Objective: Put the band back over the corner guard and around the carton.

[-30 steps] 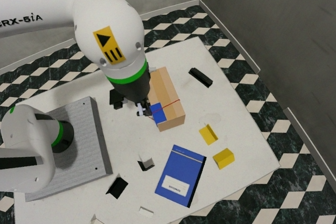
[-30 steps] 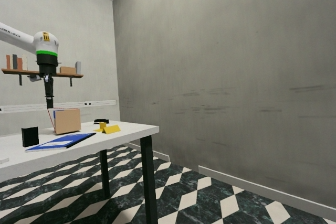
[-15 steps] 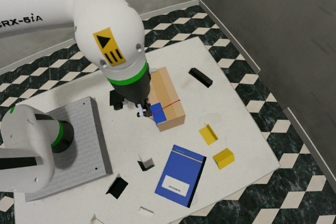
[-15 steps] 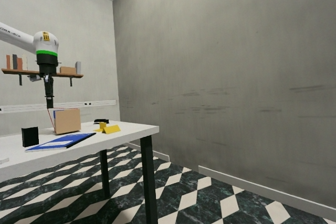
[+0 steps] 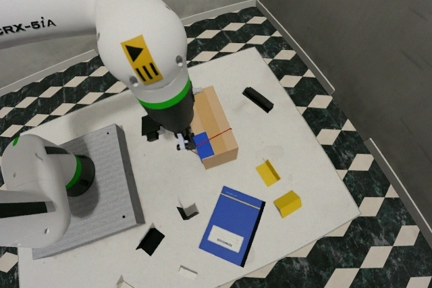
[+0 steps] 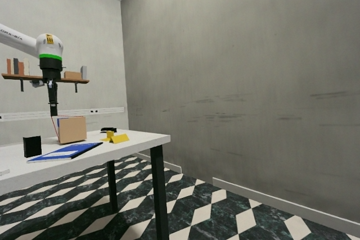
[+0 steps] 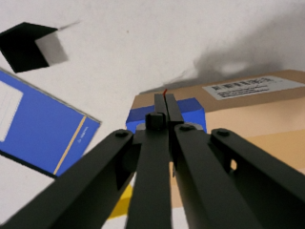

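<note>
The brown carton point(image 5: 214, 126) lies flat on the white table; it also shows in the exterior view point(image 6: 72, 129) and the wrist view point(image 7: 248, 124). A blue corner guard point(image 5: 204, 144) sits on its near left top corner, seen in the wrist view point(image 7: 191, 112) just under the fingers. The thin red band point(image 5: 218, 133) crosses the carton top askew. My gripper point(image 5: 190, 144) is over the guard's corner, shut on the band, whose red end shows at the fingertips. The band runs taut from the fingertips point(image 6: 53, 114) down the carton's side point(image 6: 54, 127).
A blue book point(image 5: 231, 225), a yellow corner guard point(image 5: 268, 172) and a yellow block point(image 5: 287, 203) lie in front of the carton. A black bar point(image 5: 258, 98) lies to the right of it. Two black corner guards point(image 5: 150, 241) point(image 5: 187, 210) sit near the grey base plate point(image 5: 104, 180).
</note>
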Controlling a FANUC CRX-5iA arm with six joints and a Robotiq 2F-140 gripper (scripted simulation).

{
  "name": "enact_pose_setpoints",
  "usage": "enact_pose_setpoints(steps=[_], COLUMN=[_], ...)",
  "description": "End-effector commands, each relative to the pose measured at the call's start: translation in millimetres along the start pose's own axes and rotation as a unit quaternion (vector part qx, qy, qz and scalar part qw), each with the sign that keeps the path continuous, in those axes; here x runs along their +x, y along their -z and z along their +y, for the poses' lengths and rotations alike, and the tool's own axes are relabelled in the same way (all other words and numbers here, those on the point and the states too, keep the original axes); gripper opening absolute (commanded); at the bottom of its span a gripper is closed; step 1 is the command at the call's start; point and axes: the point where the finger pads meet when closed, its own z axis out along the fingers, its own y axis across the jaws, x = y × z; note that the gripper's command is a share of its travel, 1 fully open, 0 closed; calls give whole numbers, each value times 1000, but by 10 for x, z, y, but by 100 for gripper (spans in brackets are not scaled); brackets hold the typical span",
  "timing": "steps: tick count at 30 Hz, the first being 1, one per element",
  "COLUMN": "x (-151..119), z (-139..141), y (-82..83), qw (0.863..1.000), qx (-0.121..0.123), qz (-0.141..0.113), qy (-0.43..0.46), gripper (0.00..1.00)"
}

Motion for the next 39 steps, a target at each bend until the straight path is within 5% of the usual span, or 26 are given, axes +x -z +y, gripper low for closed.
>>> enact_pose_setpoints(steps=[1,39], x=[-18,-288], z=[1,46], y=[7,8], qw=[1000,1000], qx=[0,0], qz=[-1,-1], qy=[0,0], gripper=[10,10])
